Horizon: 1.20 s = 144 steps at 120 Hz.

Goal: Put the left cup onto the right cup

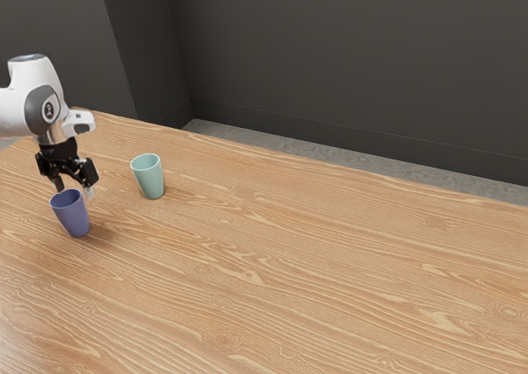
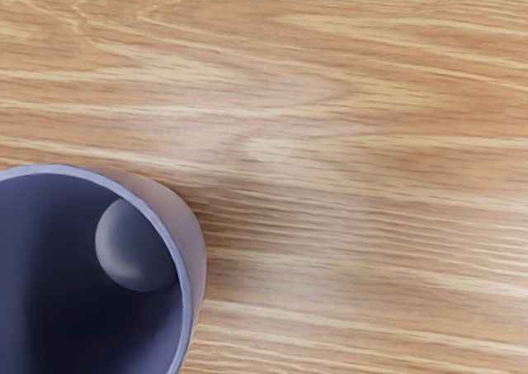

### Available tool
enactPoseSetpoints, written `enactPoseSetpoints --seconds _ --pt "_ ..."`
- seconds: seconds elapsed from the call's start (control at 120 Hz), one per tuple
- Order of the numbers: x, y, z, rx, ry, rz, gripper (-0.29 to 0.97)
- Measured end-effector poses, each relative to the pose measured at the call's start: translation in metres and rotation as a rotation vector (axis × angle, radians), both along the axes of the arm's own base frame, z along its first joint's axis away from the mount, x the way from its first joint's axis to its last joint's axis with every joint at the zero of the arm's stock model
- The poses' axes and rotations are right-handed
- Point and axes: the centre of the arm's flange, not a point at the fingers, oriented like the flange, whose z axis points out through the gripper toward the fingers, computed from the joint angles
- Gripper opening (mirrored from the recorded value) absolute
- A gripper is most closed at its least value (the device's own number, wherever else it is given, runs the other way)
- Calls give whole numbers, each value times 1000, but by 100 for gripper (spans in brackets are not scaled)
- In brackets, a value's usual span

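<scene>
**Desk:** Need a caption. Locate the violet-blue cup (image 1: 70, 213) first.

**Stringer:** Standing upright, mouth up, on the wood-grain surface (image 1: 330, 267) at the exterior view's left. Not yet lifted. Near it but apart, toward the exterior view's right: the teal cup (image 1: 148, 176), also upright.

**Desk:** And the end effector (image 1: 73, 189)?

**Stringer:** Poised just over the violet-blue cup's rim, spread wide, gripping nothing. Judging by the wrist view, sitting off-centre to the cup's mouth (image 2: 82, 283), mostly above bare wood.

**Desk:** Advice for the grasp, then.

**Stringer:** Probably best to straddle one wall, one finger inside and one outside, or else to centre over the mouth before descending. Lower straight and slowly. Avoid nudging the rim and tipping the cup. Close only once well below the lip, then squeeze firmly. Lift high enough to clear the teal cup's rim. Keep upright in transit. Line up squarely over the teal cup before letting go.
</scene>
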Motion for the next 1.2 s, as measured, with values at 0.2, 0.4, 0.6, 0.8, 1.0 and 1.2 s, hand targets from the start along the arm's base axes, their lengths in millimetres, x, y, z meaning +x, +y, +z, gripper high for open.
enactPoseSetpoints --seconds 0.2,0.4,0.6,0.8,1.0,1.2 --pt "-2 8 -9 1 2 -19 66" --pt "-4 17 -16 1 4 -28 66" --pt "-2 18 -25 0 9 -43 66" --pt "1 15 -32 -3 13 -61 66" --pt "4 10 -39 -8 19 -79 66" --pt "6 10 -46 -8 20 -85 65"
